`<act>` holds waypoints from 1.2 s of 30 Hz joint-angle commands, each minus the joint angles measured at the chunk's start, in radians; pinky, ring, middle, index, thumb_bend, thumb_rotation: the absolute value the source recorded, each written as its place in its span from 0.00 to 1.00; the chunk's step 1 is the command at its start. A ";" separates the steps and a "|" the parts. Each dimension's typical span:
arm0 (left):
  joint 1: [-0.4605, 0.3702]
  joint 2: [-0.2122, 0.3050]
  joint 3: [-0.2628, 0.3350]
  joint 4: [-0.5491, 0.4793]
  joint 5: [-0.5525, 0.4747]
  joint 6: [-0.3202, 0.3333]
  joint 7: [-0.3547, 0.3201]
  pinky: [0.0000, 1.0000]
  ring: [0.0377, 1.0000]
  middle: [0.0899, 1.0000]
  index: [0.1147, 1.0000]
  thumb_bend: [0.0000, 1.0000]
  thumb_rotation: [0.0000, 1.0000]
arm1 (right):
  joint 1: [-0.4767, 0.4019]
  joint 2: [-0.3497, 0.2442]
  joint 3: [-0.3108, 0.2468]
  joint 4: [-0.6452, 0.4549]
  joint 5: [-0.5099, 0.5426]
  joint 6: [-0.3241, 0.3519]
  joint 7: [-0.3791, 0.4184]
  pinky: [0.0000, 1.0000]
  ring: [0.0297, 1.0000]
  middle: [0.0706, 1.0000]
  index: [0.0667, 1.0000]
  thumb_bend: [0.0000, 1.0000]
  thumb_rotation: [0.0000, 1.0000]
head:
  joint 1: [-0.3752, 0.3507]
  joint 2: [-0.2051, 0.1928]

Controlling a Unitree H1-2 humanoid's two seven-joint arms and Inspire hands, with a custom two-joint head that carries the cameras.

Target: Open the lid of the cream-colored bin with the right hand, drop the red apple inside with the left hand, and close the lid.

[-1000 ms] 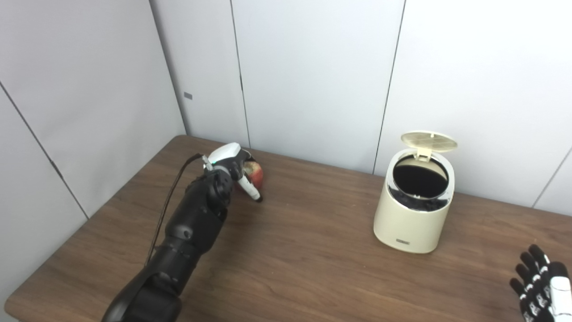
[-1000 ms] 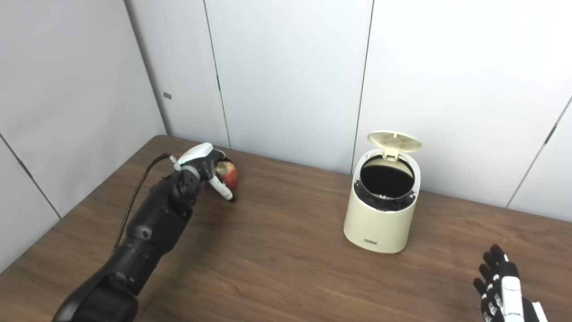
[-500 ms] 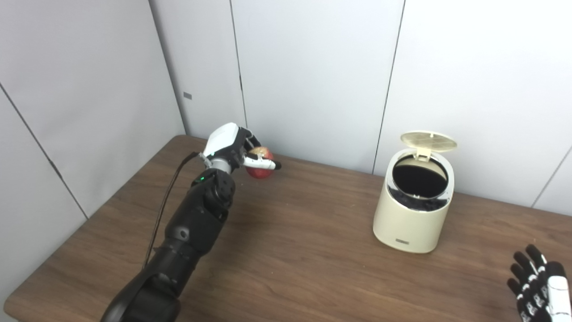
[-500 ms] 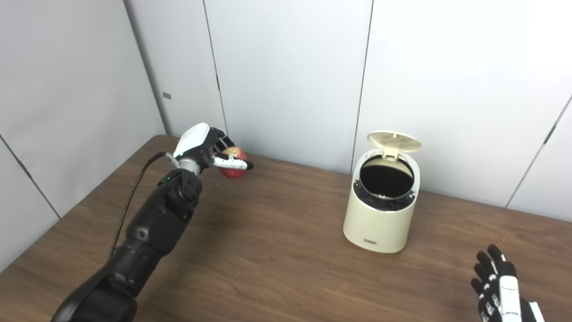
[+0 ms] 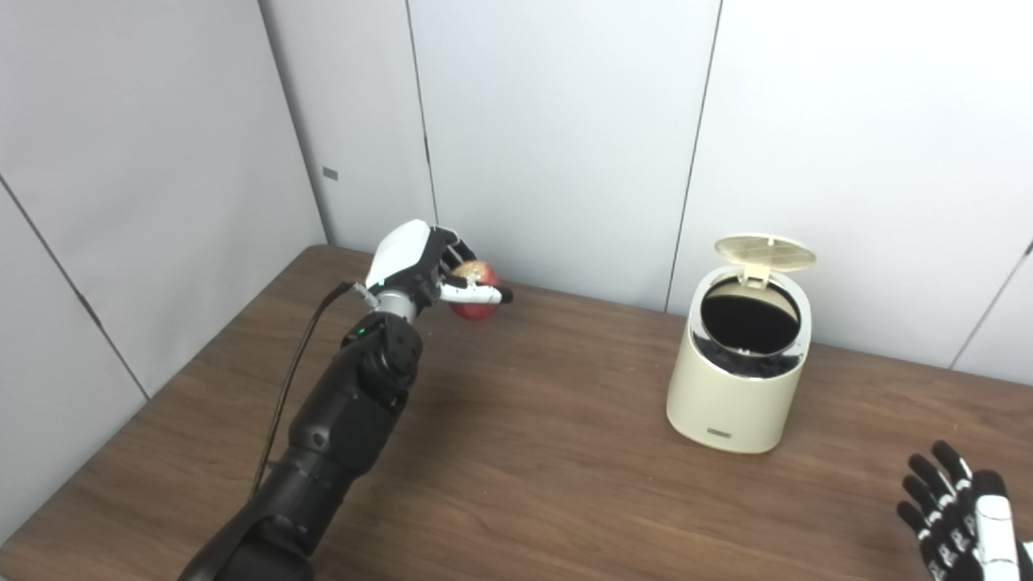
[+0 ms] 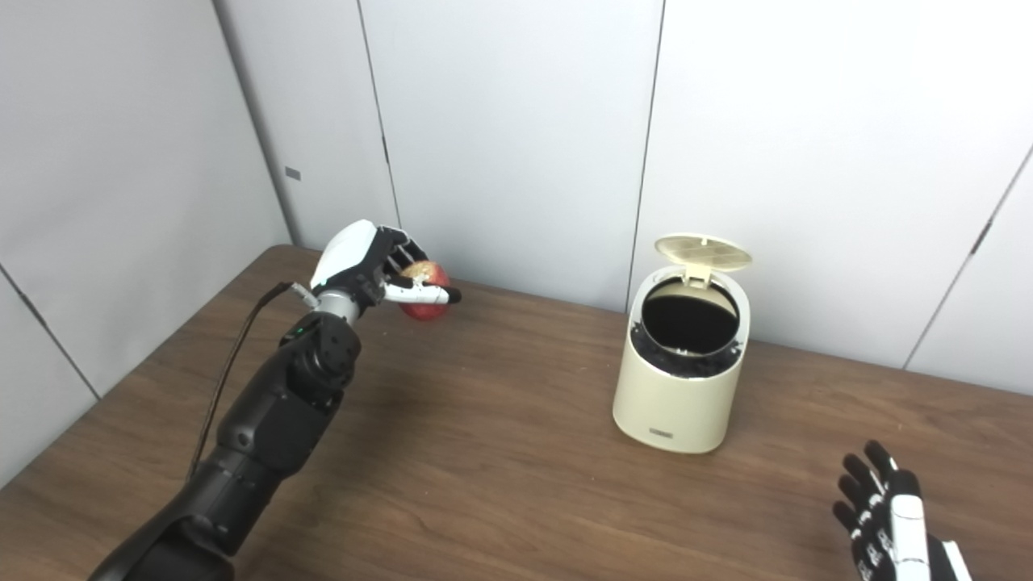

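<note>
The cream-colored bin (image 5: 738,379) stands on the right half of the wooden table (image 5: 524,452). Its round lid (image 5: 765,252) is flipped up at the back and the dark inside shows. My left hand (image 5: 420,262) is shut on the red apple (image 5: 476,300) and holds it in the air above the table's far left part, well to the left of the bin. My right hand (image 5: 960,524) hovers at the front right corner, fingers spread, holding nothing.
Grey wall panels (image 5: 549,129) close off the back and left of the table. A black cable (image 5: 294,379) runs along my left forearm. Bare tabletop lies between the apple and the bin.
My left hand closed on the apple and lifted it off the table, then shifted slightly right. The camera drifted a little. The right hand stayed at the front right.
</note>
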 commanded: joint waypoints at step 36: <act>0.071 -0.331 -0.070 -0.382 -0.066 -0.214 0.144 0.35 0.44 0.47 0.40 0.48 0.00 | -0.051 0.091 0.023 0.116 -0.072 -0.244 -0.066 0.88 0.93 0.92 0.91 0.58 0.94 | -0.438 0.024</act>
